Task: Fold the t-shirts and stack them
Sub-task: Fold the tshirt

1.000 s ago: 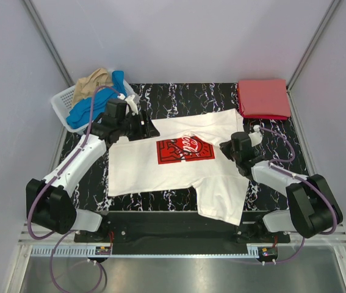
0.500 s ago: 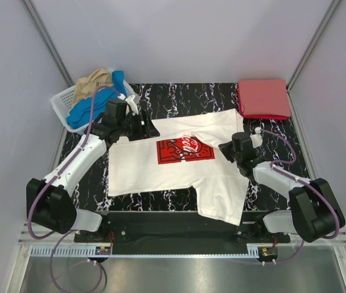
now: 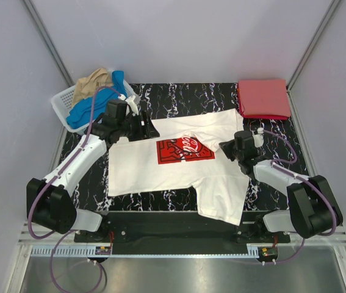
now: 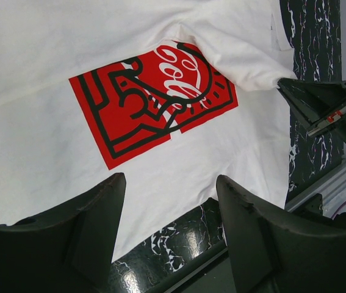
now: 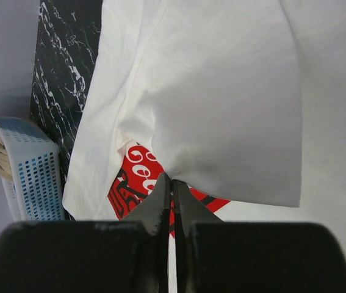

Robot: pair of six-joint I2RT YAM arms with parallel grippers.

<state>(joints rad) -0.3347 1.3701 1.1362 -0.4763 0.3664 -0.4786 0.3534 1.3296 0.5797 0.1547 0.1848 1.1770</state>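
A white t-shirt (image 3: 160, 174) with a red chest print (image 3: 179, 151) lies spread on the black marble table (image 3: 179, 94). My right gripper (image 5: 171, 178) is shut on a fold of this white shirt (image 5: 221, 110) at the print's edge (image 5: 133, 180); from above it sits at the shirt's right side (image 3: 226, 148). My left gripper (image 4: 171, 179) hangs open over the shirt's upper left part (image 3: 150, 129), with nothing between its fingers. A folded red t-shirt (image 3: 263, 97) rests at the far right corner. Blue (image 3: 90, 110) and tan (image 3: 93, 82) t-shirts lie in the basket.
The white lattice basket (image 3: 61, 104) stands at the far left corner, also seen from the right wrist (image 5: 35, 171). Grey walls close in the table on three sides. Bare marble shows along the far edge and beside the shirt's lower left.
My right gripper has turned slightly in place with the pinched fold, and the white cloth now covers a bit more of the print's upper right corner. The left arm has not moved.
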